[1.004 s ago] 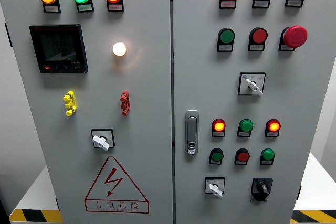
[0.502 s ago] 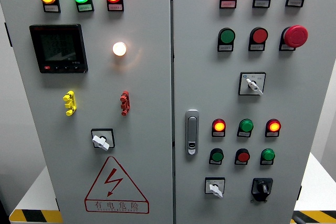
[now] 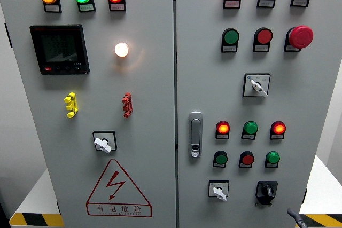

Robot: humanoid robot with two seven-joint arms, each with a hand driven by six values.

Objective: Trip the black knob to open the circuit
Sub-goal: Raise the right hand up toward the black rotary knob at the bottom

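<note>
The black knob [image 3: 266, 190] sits at the lower right of the grey cabinet [image 3: 149, 105], on the right door. Left of the knob is a white-handled switch [image 3: 218, 190]; above it runs a row of three dark buttons [image 3: 247, 158], then three lamps [image 3: 249, 128], two glowing red. Further up from the knob is a second white selector [image 3: 257, 85], and the red mushroom button [image 3: 300, 36] lies near the top right. Just below and right of the knob, a small dark tip [image 3: 293, 217] pokes in from the bottom edge, probably a finger of the right robot hand, though whether it is released or clenched cannot be told. The knob is untouched.
</note>
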